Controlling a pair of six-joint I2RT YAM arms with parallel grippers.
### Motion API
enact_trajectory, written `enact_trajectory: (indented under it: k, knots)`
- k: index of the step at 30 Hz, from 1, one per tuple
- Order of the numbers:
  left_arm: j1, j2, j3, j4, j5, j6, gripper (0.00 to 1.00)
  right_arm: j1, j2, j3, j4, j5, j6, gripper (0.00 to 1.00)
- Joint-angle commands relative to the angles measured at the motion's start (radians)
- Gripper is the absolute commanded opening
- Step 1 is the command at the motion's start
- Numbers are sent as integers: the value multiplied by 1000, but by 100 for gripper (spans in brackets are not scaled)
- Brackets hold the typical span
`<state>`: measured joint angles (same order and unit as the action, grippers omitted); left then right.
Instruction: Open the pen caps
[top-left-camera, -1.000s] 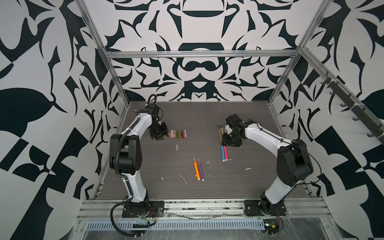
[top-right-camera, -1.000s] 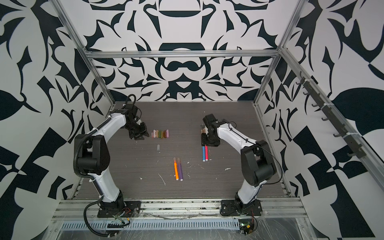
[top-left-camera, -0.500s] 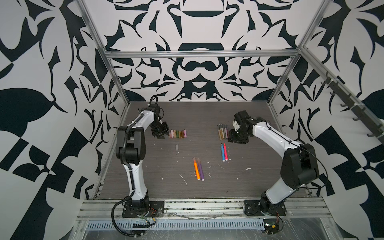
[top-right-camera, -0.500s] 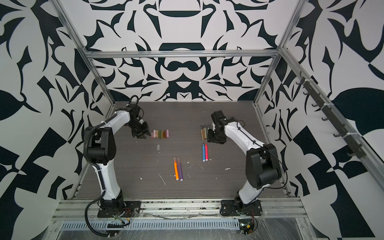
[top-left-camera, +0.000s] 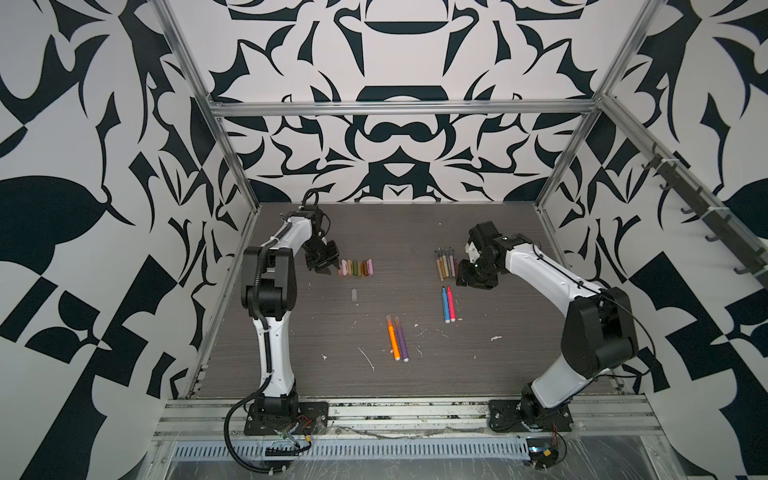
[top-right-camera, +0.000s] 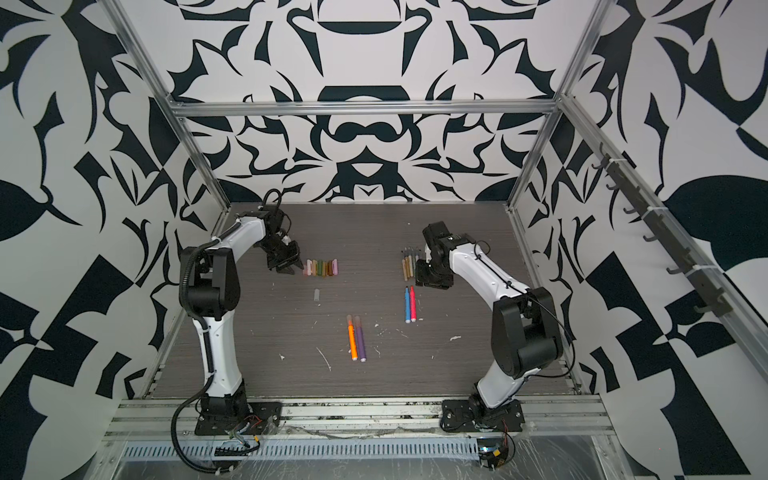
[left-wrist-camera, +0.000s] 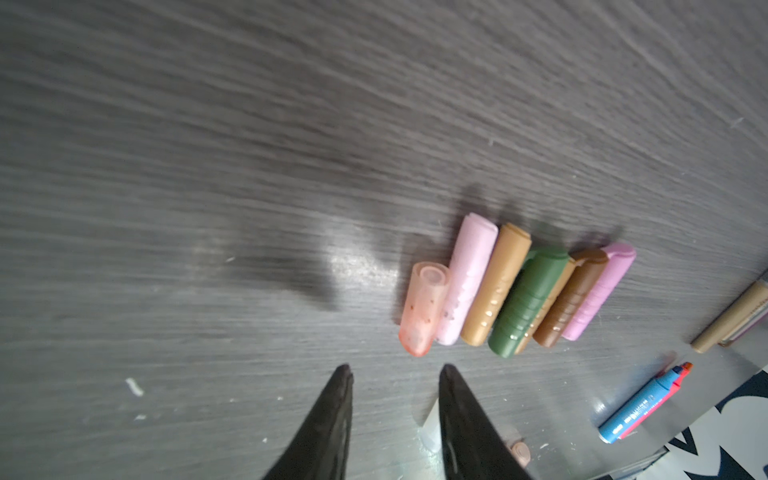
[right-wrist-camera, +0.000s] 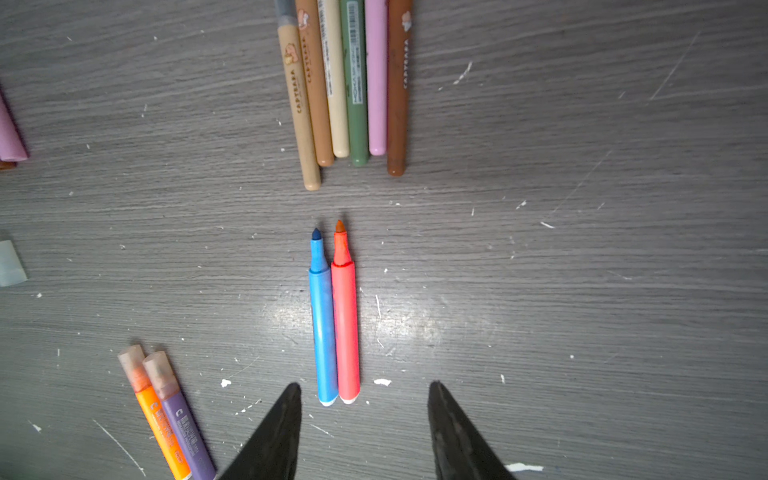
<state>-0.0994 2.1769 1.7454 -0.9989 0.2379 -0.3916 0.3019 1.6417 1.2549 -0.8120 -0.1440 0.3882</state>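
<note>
Left wrist view: left hand (left-wrist-camera: 395, 370) stands half open, holding nothing; in both top views the pen caps (top-left-camera: 356, 267) lie in a row just beside it at 3 o'clock. Right hand (right-wrist-camera: 365, 385) is parted wider and also empty, with the uncapped blue and pink pens (top-left-camera: 446, 305) on the tabletop (top-left-camera: 498, 353) near it at 7 o'clock.

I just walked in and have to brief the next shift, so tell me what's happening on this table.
This is a pen-uncapping job, partly done. The left gripper is open and empty beside a row of pulled caps. The right gripper, also open and empty, is near the blue pen and coral pen, both uncapped with tips bare. The thin pens beyond them look uncapped too. The orange pen and purple pen have their caps on, so those two remain.
</note>
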Motion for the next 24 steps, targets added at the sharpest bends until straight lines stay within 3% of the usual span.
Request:
enact_trajectory:
  k: [1, 24]
  knots:
    - [0, 31, 44, -64, -7, 11, 38, -6, -10, 18, -26, -4, -18, 51]
    - [-3, 99, 100, -79, -2, 14, 37, -22, 10, 51, -50, -9, -36, 51]
